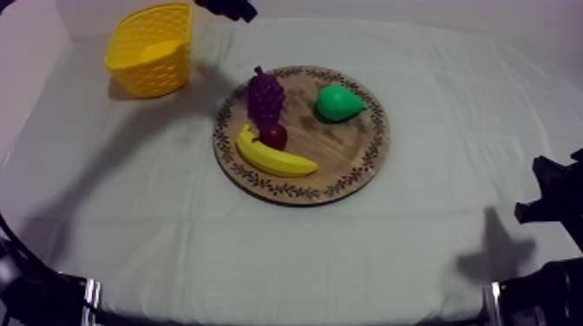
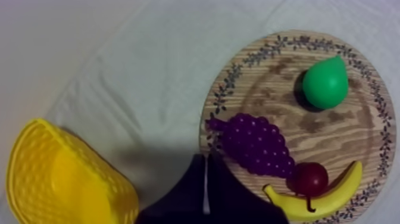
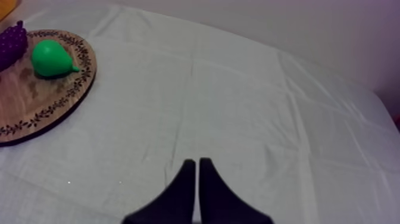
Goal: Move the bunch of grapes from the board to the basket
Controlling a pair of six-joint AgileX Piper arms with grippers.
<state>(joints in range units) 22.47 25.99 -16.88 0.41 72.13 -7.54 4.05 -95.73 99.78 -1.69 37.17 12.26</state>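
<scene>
The counter point(image 1: 416, 251), under its pale cloth, spreads across the whole top view. One wooden board point(image 1: 351, 152) sits at the middle of the frame. One yellow basket point(image 1: 152, 48) stands in the upper left, near the board but not touching it, its open side up to take fruit. There are two claws. The left claw point(image 2: 205, 162) hangs over the cloth between basket and board, its fingers pressed together into a narrow wedge with nothing between them. Its tip is high above the table, well short of the grapes. I judge this arm has the job because basket and grapes both lie on its side. The right claw point(image 3: 196, 162) is also closed on nothing, low over bare cloth with the board off beyond it, probably parked there to keep clear. Four fruits lie on the board, one of each kind. The banana point(image 1: 273, 156) curves along the board's lower left. The bunch of grapes point(image 1: 265, 95), the thing to move, lies on the board's upper left, the side nearest the basket, which makes for a short carry. The pear point(image 1: 337, 102) lies alone at the upper right. The small red fruit point(image 1: 274, 135) is wedged between grapes and banana. The grasp is not yet made, and the left claw must open first.
</scene>
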